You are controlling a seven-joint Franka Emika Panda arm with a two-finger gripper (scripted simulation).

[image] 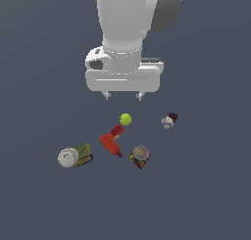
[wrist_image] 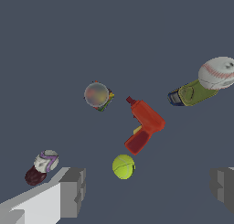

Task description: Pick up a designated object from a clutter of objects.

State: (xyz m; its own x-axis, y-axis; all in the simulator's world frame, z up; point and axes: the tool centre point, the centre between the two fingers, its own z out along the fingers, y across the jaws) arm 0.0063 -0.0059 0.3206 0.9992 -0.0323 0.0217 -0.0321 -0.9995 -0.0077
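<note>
Hanging above the clutter with its fingers spread wide and nothing between them, the tool (image: 123,95) is released and well clear of every object. In the wrist view its two fingertips frame the scene, and the nearest thing to the gap between them is the yellow-green ball (wrist_image: 123,166), not the target.

Just beyond the ball lies the red drill toy (wrist_image: 145,125), flat on the grey worktop (image: 206,195). The ball sits just beside one end of it; whether they touch is hard to tell from these renders. In the exterior view the drill (image: 112,142) is below the tool and slightly toward the exterior view's left, so the tool must travel forward past the ball and then descend.

Its long axis runs diagonally, and the bulky body bends off in an L, so the fingers' closing line looks roughly skew to it. My judgement is that a wrist turn to close across the narrower body is what the coming move hinges on, while keeping a finger from landing on the ball.

Farther out sit the round-topped orange-black item (wrist_image: 97,95), the olive can (wrist_image: 191,93) touching the white baseball (wrist_image: 218,72), and, off to one side, the maroon-white bit (wrist_image: 42,166).
</note>
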